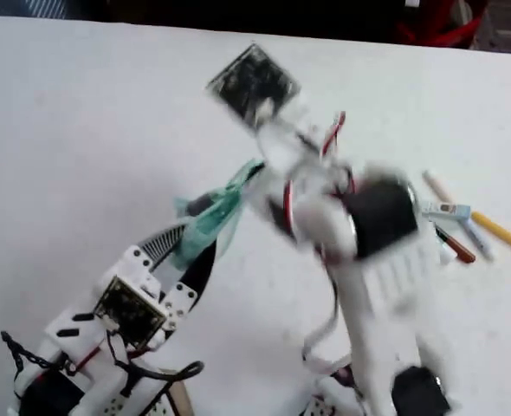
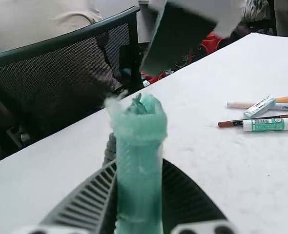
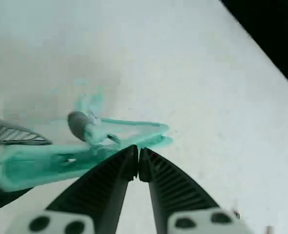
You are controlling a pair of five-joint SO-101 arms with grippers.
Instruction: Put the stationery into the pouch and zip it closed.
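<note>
Left gripper [image 2: 134, 168] is pinching the green pouch [image 2: 139, 126] while right gripper [image 3: 137, 157], jaws pressed together, possibly on its zipper, should be pulling straight along it.

I seem to be working in an office or lab: a plain white table [image 1: 82, 130], with a black mesh chair [image 2: 61, 83] behind it.

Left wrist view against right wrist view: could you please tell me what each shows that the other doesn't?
Left wrist, not right: pens and a white tube on the table, a mesh chair behind. Right wrist, not left: the right gripper shut on the edge of the pouch. Both: that green pouch, the left gripper holding it, the table.
</note>
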